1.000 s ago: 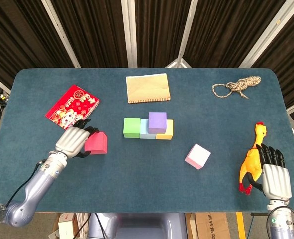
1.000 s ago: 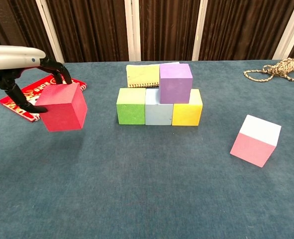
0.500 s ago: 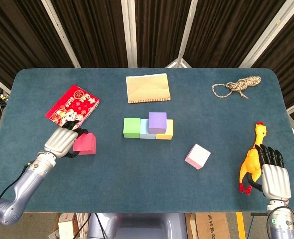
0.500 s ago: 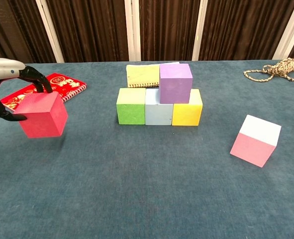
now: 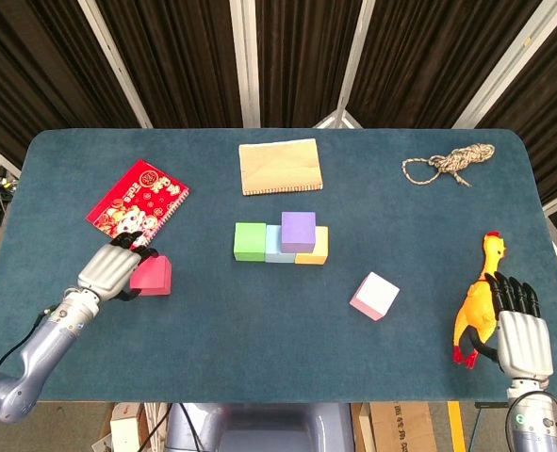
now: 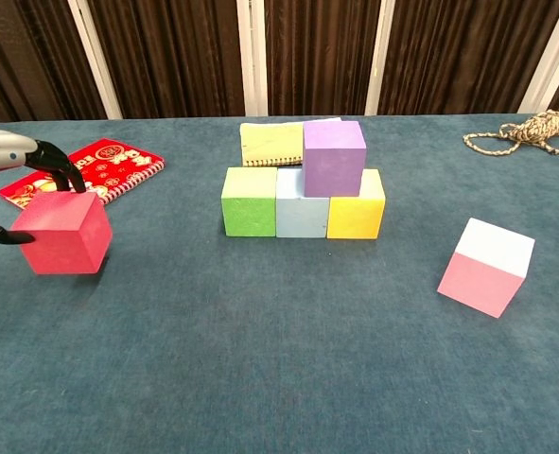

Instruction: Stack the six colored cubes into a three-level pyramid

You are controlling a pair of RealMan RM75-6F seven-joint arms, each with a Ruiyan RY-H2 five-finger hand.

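Observation:
My left hand (image 5: 109, 270) grips a red cube (image 5: 152, 276) at the left of the table, its dark fingers (image 6: 60, 170) over the cube's top edge (image 6: 63, 233). The cube is low, at or just above the cloth; I cannot tell which. In the middle, a green cube (image 5: 250, 241), a light blue cube (image 5: 278, 250) and a yellow cube (image 5: 316, 249) stand in a row. A purple cube (image 5: 298, 231) rests on the blue and yellow ones. A pink-and-white cube (image 5: 374, 296) lies alone to the right. My right hand (image 5: 521, 331) hovers open at the front right.
A rubber chicken (image 5: 476, 315) lies on the table, below and left of my raised right hand. A red notebook (image 5: 137, 201) is just behind my left hand. A tan notepad (image 5: 279, 166) sits behind the cube row, and a coil of rope (image 5: 448, 163) lies at the back right.
My left hand has carried the red cube leftward, away from the cube row, and lower toward the table. The right hand and the other cubes have not moved.

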